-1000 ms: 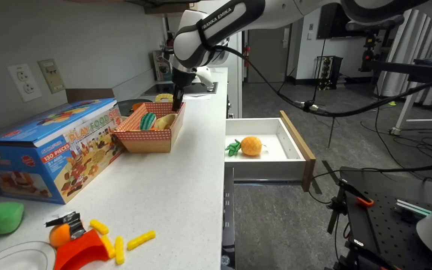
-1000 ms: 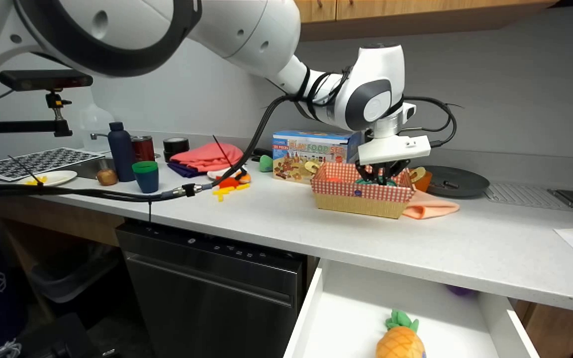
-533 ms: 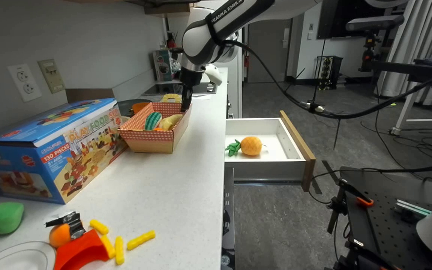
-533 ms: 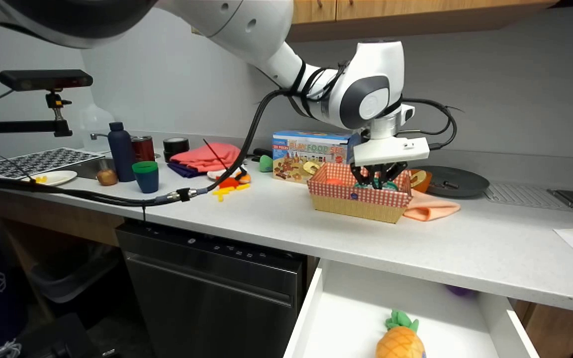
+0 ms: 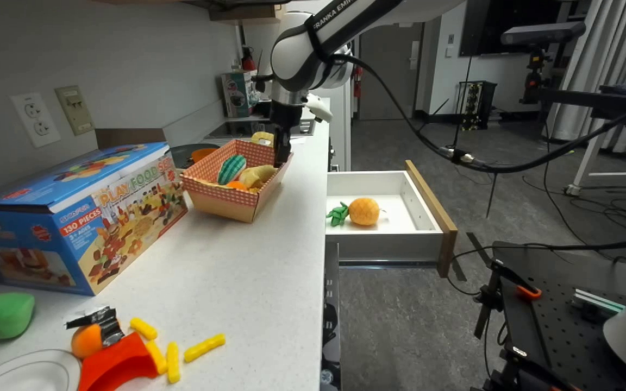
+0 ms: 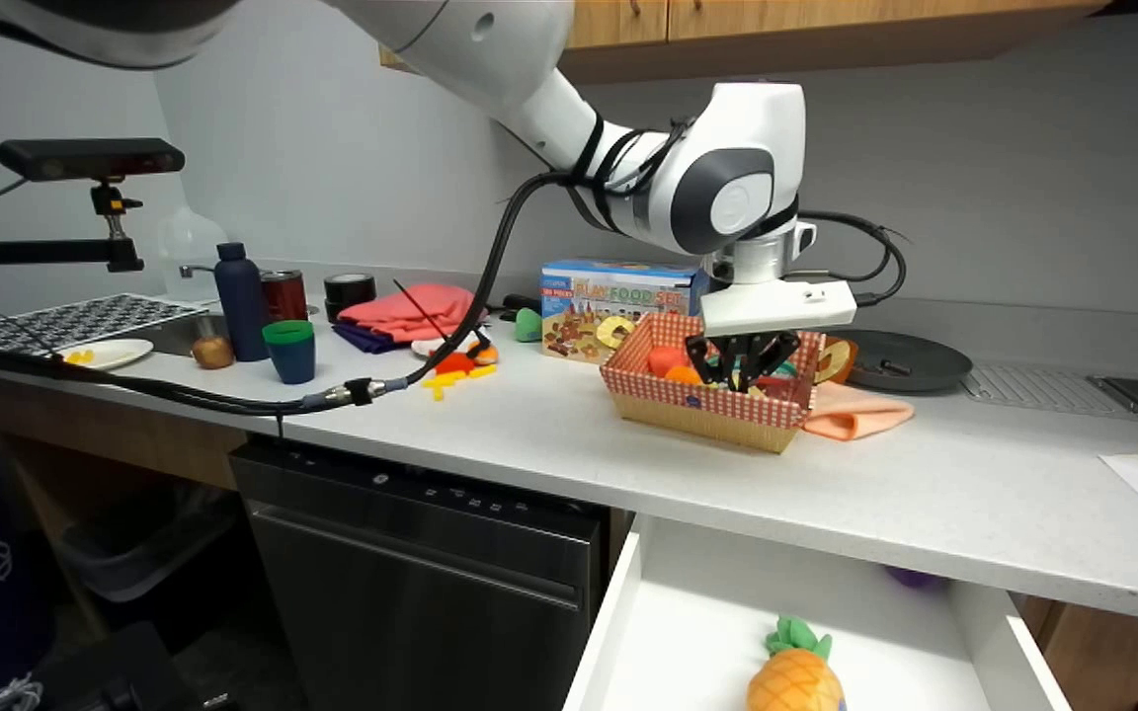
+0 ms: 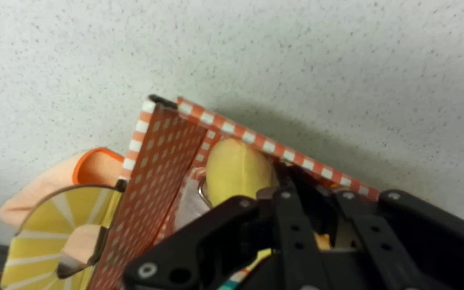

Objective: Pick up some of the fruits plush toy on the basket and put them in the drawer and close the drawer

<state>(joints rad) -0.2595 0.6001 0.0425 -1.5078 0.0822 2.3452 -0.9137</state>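
Observation:
The checked basket point(image 5: 223, 202) stands on the counter, its rim slanting down toward the counter's front. Inside it lie plush toys: a green striped one point(image 5: 232, 169), a yellow one point(image 7: 236, 173), an orange one point(image 6: 685, 375) and a red one point(image 6: 666, 357). My gripper point(image 6: 735, 373) reaches into the basket, fingers together, no toy visible between them. In the wrist view the gripper point(image 7: 292, 167) presses close along the inside of the front wall, right beside the yellow toy; the rim partly hides its tips. The drawer point(image 5: 427, 209) is pulled out, with a pineapple plush point(image 5: 364, 212) in it.
A blue play food box point(image 5: 123, 217) stands beside the basket. A peach cloth point(image 6: 855, 410) and a dark pan point(image 6: 915, 357) lie at its far end. Yellow sticks point(image 5: 204, 347) and a red toy point(image 5: 120, 361) sit farther along. A purple thing point(image 6: 915, 576) shows deep in the drawer.
My gripper has moved toward the counter's front edge, and the basket has shifted with it, turning and tilting so more of its contents show. The drawer and pineapple plush have not moved.

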